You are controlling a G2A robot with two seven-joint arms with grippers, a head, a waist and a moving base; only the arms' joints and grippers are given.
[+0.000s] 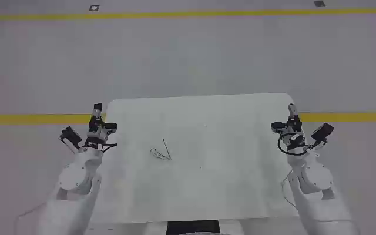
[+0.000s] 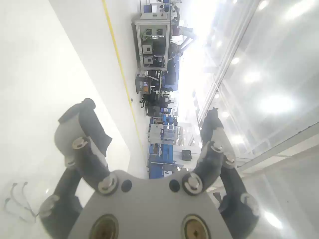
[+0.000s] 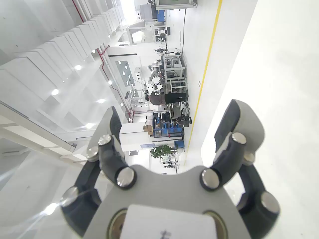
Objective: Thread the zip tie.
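Dark, thin zip tie (image 1: 160,153) strands lie loosely curved on the white desk (image 1: 235,129), left of its middle and well apart from both pincers. At the left edge the left gripper (image 1: 96,110) hangs released, its dark-padded fingers spread. At the right edge the right gripper (image 1: 292,110) is likewise spread and empty.

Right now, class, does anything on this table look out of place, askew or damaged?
Nothing stands out. The zip ties lie in a small loose bunch on the table, too small to check for damage. The left hand and right hand are open and empty.
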